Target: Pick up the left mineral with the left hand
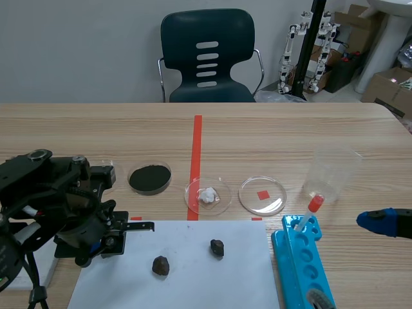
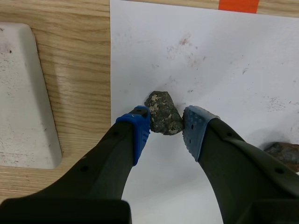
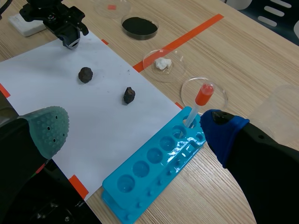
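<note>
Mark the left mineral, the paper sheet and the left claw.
left mineral (image 2: 163,112): left wrist view, middle of its speckled face.
paper sheet (image 1: 212,283): scene view, bare stretch near the robot.
left claw (image 2: 166,136): left wrist view, gap between its blue pads.

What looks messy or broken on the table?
Nothing is spilled or broken. The white paper has faint reddish smudges just ahead of the left mineral, so it looks a bit dirty. The red-capped dropper leans in the blue rack instead of standing straight.
</note>
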You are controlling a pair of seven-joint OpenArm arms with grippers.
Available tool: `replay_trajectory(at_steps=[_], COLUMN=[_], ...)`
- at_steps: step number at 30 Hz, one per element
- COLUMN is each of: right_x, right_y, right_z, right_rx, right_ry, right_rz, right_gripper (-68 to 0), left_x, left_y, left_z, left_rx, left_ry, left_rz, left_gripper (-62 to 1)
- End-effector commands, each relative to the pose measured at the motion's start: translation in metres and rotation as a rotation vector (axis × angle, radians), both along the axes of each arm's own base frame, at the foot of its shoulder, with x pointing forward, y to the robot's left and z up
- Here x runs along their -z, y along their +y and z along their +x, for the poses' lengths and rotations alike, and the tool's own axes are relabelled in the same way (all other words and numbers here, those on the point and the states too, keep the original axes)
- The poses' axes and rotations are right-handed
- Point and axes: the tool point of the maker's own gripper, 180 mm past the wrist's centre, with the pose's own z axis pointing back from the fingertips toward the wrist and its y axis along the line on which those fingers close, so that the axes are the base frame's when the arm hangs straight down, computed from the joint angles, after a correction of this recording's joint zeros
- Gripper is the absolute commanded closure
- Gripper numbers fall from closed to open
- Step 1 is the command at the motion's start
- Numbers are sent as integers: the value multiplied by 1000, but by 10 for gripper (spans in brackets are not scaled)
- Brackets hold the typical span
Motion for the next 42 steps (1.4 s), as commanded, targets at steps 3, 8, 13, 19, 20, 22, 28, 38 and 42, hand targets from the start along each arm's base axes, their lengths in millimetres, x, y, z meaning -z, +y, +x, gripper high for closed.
replay_trajectory(at_steps=[3, 8, 13, 19, 20, 22, 28, 38, 42], right_x=[-5, -5, -5, -5, -5, -5, -5, -5, -5], right_y=[2, 2, 2, 2, 2, 2, 2, 2, 2], right_z=[3, 3, 3, 3, 3, 3, 3, 3, 3], right_rx=[1, 1, 1, 1, 1, 1, 1, 1, 1], right_ry=[-17, -17, -17, -17, -17, -17, -17, -17, -17], right_rz=[16, 16, 16, 16, 16, 16, 16, 16, 16], right_gripper=[-587, -587, -587, -587, -587, -587, -587, -587, -587], left_x=[-8, -19, -45, -82, -88, -101, -135, -185, -204], left_y=[7, 22, 32, 19, 13, 3, -28, -54, -59], left_z=[15, 28, 36, 32, 29, 22, -10, -65, -80], left_rx=[9, 21, 37, 163, 198, 263, 424, 639, 688], left_ry=[-77, -212, -369, -579, -612, -681, -849, -993, -1045], left_rz=[18, 56, 76, 11, -13, -59, -215, -262, -249], left_gripper=[-126, -126, -126, -126, -126, -126, -126, -126, -126])
